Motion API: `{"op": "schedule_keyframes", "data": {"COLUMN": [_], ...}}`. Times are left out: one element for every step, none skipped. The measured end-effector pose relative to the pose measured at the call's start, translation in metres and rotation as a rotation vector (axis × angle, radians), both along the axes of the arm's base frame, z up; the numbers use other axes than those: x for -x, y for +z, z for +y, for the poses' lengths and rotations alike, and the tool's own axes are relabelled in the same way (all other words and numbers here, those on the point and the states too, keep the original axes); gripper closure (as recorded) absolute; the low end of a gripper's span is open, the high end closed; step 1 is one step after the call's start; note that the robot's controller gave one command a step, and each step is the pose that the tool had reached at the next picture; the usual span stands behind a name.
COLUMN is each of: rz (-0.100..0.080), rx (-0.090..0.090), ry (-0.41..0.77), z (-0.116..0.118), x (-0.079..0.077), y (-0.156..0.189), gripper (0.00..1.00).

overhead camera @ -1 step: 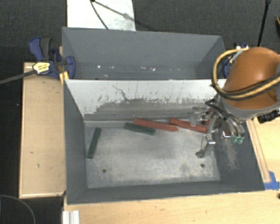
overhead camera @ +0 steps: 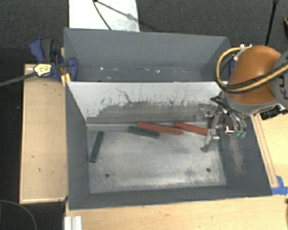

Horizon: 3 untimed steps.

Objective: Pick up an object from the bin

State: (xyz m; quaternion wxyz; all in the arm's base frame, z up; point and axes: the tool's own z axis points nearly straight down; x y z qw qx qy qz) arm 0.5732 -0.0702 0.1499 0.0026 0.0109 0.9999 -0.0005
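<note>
My gripper [overhead camera: 214, 131] hangs low over the right end of the bin floor, close to the right wall. A short red stick [overhead camera: 191, 127] lies just to its left, and the stick's right end reaches the gripper. Whether they touch I cannot tell. A longer red stick [overhead camera: 159, 128] lies left of that one, along the foot of the back wall. Beside it, a dark green stick [overhead camera: 144, 132] lies nearly parallel to it.
Another dark green stick [overhead camera: 96, 146] lies alone near the left wall, pointing toward the front. The arm with its orange cover and cables comes in over the bin's right rim.
</note>
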Motion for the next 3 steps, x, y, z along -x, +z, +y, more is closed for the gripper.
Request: {"op": "schedule_keyframes", "data": {"rz": [0.008, 0.0, 0.005], "rx": [-0.003, -0.001, -0.005], "ry": [-0.143, -0.255, -0.336], "z": [-0.009, -0.046, 0.016], "x": [-0.017, -0.017, -0.019], "y": [-0.067, -0.073, -0.08], "gripper": [0.0, 0.0, 0.0]}}
